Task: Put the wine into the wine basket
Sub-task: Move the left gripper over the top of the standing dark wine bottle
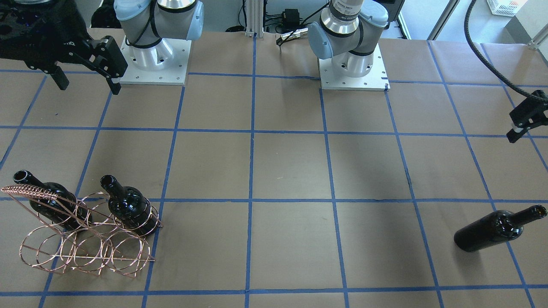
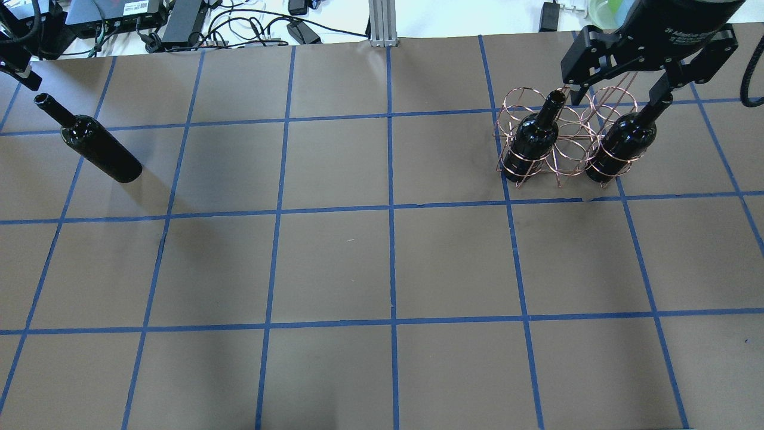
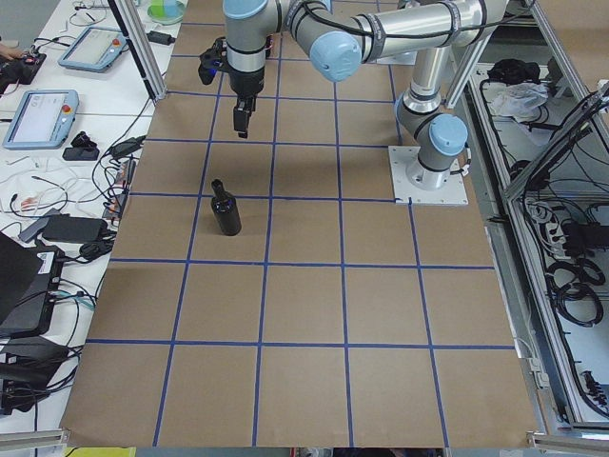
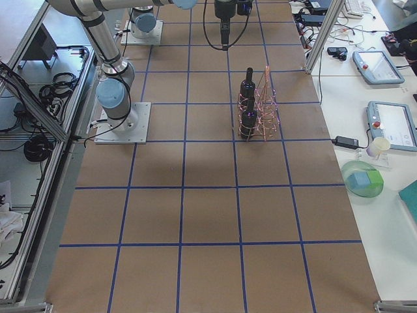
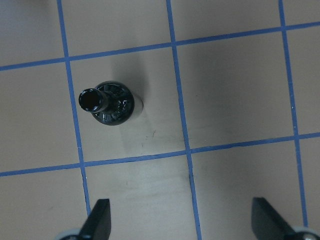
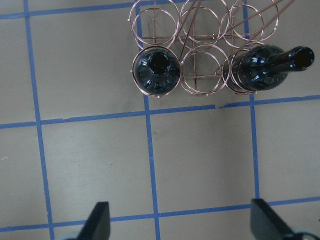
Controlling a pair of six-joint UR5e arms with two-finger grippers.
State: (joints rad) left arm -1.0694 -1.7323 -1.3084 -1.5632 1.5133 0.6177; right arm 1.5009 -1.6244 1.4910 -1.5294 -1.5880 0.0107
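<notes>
Both wrist cameras look straight down; overhead and front views share the wine basket (image 2: 566, 138).

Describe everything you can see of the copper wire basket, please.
The wine basket is a copper-coloured wire rack: two rows of three round rings and a coiled-wire handle. It stands on the brown table. Two dark glass bottles stand in the end rings of one row; the other four rings are empty.

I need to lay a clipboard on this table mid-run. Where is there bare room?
Bare: the broad middle between the lone bottle and the wine basket, and the strip before the arm bases. Crowded: the basket's corner, two bottles inside, right gripper raised nearby; left gripper raised near the lone bottle.
</notes>
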